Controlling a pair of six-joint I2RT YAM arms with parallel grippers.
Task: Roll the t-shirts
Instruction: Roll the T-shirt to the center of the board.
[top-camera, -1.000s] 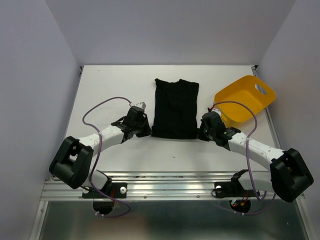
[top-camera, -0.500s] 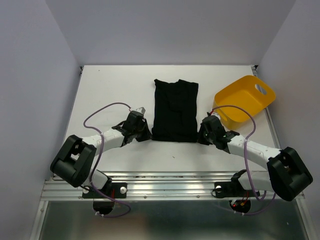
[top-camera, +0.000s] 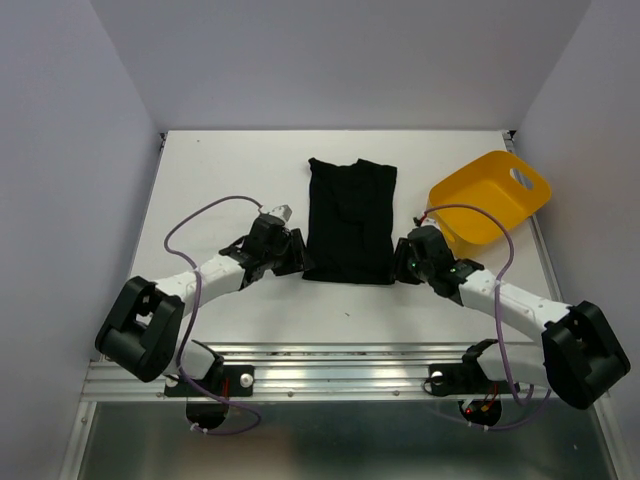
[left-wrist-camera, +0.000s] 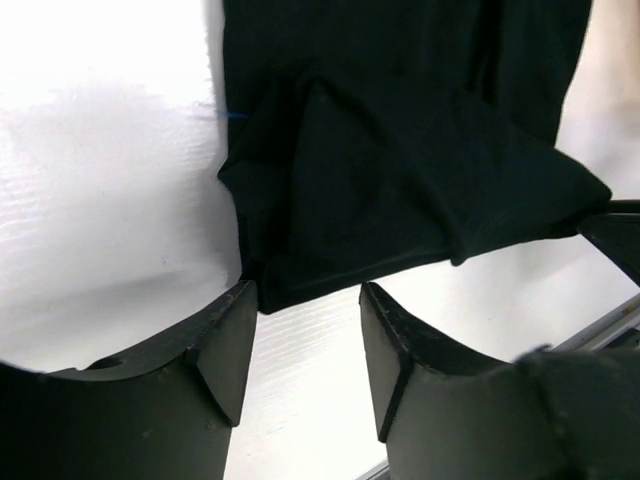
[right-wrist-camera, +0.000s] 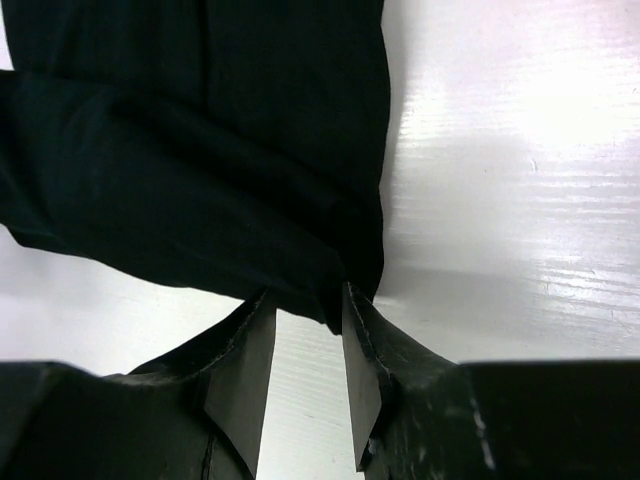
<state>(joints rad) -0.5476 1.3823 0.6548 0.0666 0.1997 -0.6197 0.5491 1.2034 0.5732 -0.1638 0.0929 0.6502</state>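
The white table carries a black t-shirt, lying flat near the middle and folded into a long narrow strip, its near corners slightly rumpled. To the right of the t-shirt, apart from it, a yellow tub rests tilted, with its handle slot on the side away from the t-shirt. A small dark speck marks the surface on the near side of the t-shirt.

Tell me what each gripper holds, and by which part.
Nothing is held. The left gripper and right gripper stand open at the near corners of the t-shirt.
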